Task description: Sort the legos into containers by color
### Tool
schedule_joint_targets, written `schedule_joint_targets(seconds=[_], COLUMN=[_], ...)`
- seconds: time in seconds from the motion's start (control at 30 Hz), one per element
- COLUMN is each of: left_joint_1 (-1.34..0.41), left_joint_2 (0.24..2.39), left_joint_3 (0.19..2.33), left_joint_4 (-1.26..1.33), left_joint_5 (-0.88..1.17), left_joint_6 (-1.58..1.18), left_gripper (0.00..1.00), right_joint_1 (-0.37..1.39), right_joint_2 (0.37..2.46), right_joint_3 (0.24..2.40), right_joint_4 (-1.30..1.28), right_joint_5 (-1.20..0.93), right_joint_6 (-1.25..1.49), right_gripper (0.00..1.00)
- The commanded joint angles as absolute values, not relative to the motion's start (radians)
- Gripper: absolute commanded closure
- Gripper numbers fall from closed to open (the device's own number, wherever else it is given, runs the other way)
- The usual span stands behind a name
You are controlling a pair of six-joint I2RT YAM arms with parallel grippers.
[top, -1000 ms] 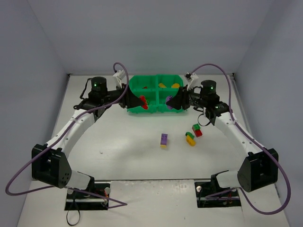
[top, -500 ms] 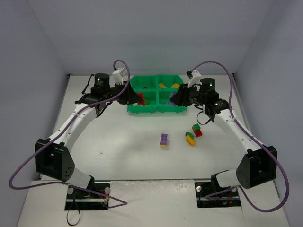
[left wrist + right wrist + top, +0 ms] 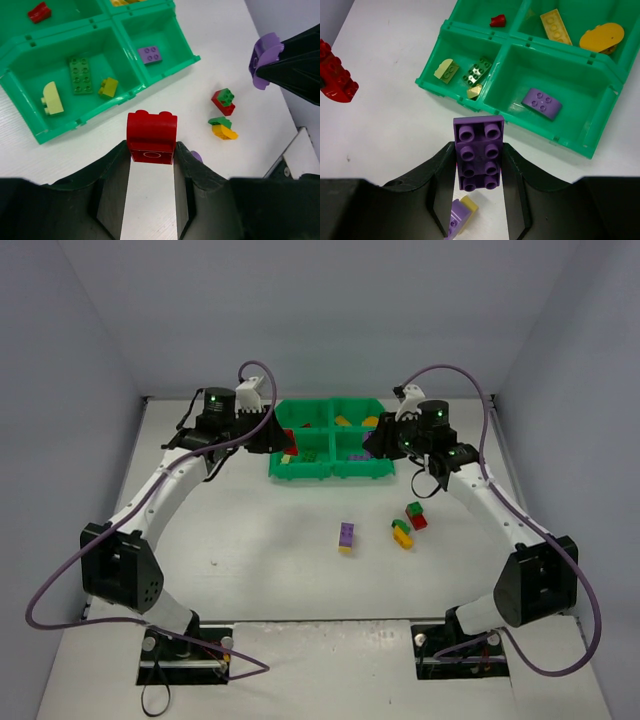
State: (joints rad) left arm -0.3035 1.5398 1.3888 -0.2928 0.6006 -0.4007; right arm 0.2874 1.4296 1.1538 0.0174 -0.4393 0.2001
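Bricks sit in both claws. The left claw (image 3: 151, 148) is partly closed on a red brick (image 3: 151, 131), held high at the front of the tray's near-left compartment. The right claw (image 3: 479, 150) grips a purple brick (image 3: 479, 131) by the tray's right side. Inside the tray, green pieces (image 3: 477, 71) lie near-left, a purple plate (image 3: 541, 103) near-right, a red piece (image 3: 497, 21) far-left and yellow pieces (image 3: 601, 36) far-right. Loose on the tabletop in front of the tray lie a purple-yellow pair (image 3: 345, 537), a green-yellow pair (image 3: 402, 533) and a green-red pair (image 3: 416, 515). The green-red pair is nearest the right arm.
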Motion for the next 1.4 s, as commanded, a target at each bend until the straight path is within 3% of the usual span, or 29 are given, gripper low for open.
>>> schedule_joint_targets(seconds=[0.0, 0.37, 0.77, 1.37], left_joint_1=[-0.296, -0.296, -0.299, -0.301], left_joint_2=[1.532, 1.517, 1.618, 1.605], left_joint_3=[1.462, 1.485, 1.548, 1.589], left_joint_4=[-0.302, -0.396, -0.377, -0.413], left_joint_5=[0.523, 0.342, 0.359, 0.347], left_joint_6=[-0.347, -0.292, -0.301, -0.342], left_gripper=[1.0, 1.0, 1.0, 1.0], right_joint_1=[0.279, 0.276, 0.276, 0.275], right_joint_2=[1.448, 1.44, 1.546, 1.601], right_joint_3=[1.219, 1.164, 1.25, 1.313], right_joint_4=[0.054, 0.12, 0.124, 0.126], right_joint_5=[-0.407, -0.356, -0.347, -0.368], right_joint_6=[0.163, 0.224, 0.261, 0.224], right_gripper=[1.0, 1.0, 1.0, 1.0])
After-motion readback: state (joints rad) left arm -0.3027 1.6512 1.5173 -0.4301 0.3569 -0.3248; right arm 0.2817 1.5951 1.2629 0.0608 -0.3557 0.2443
